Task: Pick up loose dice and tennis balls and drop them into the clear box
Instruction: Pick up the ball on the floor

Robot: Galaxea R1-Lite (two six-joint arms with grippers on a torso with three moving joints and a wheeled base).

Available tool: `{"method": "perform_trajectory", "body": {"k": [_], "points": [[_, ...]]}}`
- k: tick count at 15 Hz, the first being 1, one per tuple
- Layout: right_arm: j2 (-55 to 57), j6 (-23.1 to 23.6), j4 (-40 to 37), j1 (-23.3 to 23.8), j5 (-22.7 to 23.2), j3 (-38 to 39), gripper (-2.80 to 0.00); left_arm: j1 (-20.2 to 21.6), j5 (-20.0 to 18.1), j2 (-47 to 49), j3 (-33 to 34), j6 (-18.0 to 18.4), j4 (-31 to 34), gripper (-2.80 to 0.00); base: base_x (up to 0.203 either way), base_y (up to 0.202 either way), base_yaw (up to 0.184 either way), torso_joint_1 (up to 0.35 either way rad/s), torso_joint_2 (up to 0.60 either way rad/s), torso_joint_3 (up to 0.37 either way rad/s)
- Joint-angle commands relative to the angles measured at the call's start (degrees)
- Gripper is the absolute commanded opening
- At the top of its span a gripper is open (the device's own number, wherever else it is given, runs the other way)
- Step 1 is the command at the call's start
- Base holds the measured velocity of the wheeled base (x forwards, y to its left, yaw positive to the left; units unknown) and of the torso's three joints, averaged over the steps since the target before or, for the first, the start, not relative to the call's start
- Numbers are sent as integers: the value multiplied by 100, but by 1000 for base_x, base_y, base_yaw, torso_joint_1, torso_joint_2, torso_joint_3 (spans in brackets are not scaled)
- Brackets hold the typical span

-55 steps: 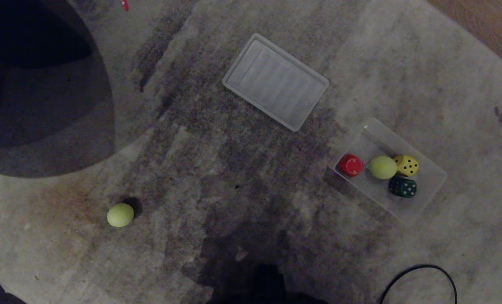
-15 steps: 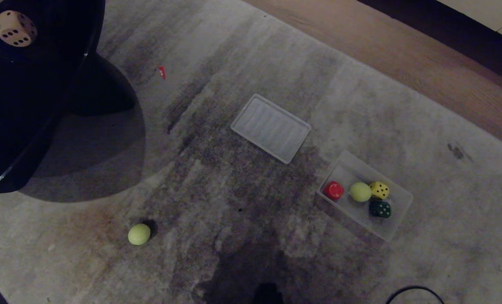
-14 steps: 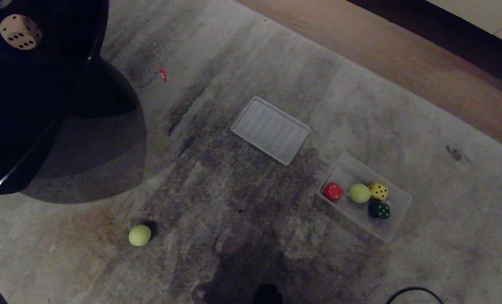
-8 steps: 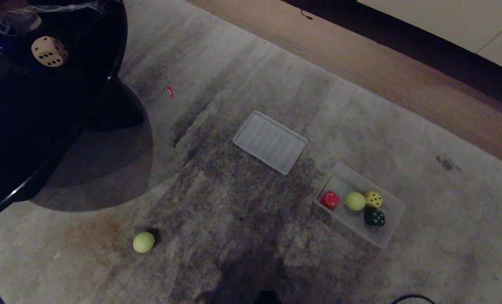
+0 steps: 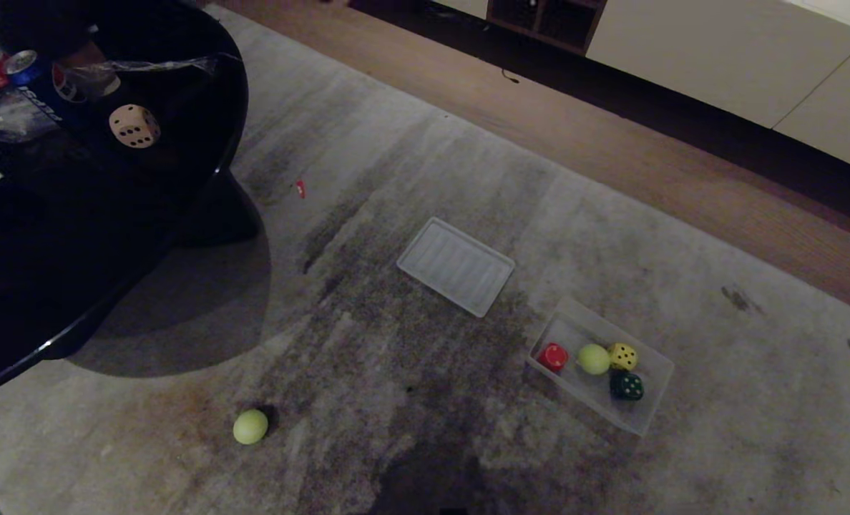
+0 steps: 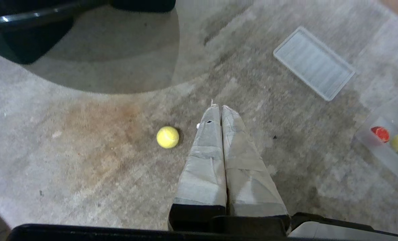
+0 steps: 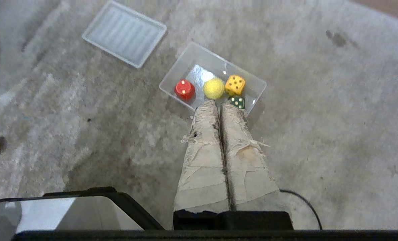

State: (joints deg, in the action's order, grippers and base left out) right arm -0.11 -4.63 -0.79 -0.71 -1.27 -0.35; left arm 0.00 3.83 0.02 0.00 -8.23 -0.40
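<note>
The clear box [image 5: 647,411] is sitting on the rug [image 5: 411,343] at about 4 o'clock in the head view, with its long side running diagonally. It is holding four items. A red rounded piece [image 5: 552,356] is lying at the 9 o'clock end. A tennis ball [image 5: 594,359] is resting just beside it toward the middle. A yellow die [image 5: 622,356] is touching the ball on its 3 o'clock side, and a dark green die [image 5: 626,385] is sitting just beside the yellow die at its 6 o'clock. The remaining floor of the box, toward 12 o'clock, is showing bare plastic.

A flat ribbed lid [image 5: 456,266] is lying on the rug near the centre, apart from the box, at the box's 10 o'clock.

A second tennis ball [image 5: 250,426] is lying loose on the rug at about 7 o'clock, well apart from the box. A beige die [image 5: 134,126] is sitting on the dark round table [image 5: 53,236] at about 10 o'clock, near a drink can [image 5: 10,68].

Neither arm is showing in the head view. The left pincer [image 6: 218,107] is hanging above the rug with its fingers pressed together and nothing between them, near the loose ball. The right pincer [image 7: 218,103] is likewise clenched on nothing, and is hanging short of the box, on the robot's side of it.
</note>
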Motion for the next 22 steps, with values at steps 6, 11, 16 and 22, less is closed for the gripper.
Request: {"method": "perform_trajectory", "body": {"k": [6,11,16,22], "points": [[11,-3,0,0,4,0,-280,0,4,6,9,-3,-4,-280,0,0,0,3,0,203],[11,-4,0,-6,-1,0,-280,0,4,6,9,-3,-4,-280,0,0,0,1,2,202],[11,-3,0,0,-4,0,-280,0,4,6,9,-12,-4,-280,0,0,0,2,3,203],[11,-3,0,0,4,0,-280,0,4,6,9,-5,-4,-280,0,0,0,3,2,202]]}}
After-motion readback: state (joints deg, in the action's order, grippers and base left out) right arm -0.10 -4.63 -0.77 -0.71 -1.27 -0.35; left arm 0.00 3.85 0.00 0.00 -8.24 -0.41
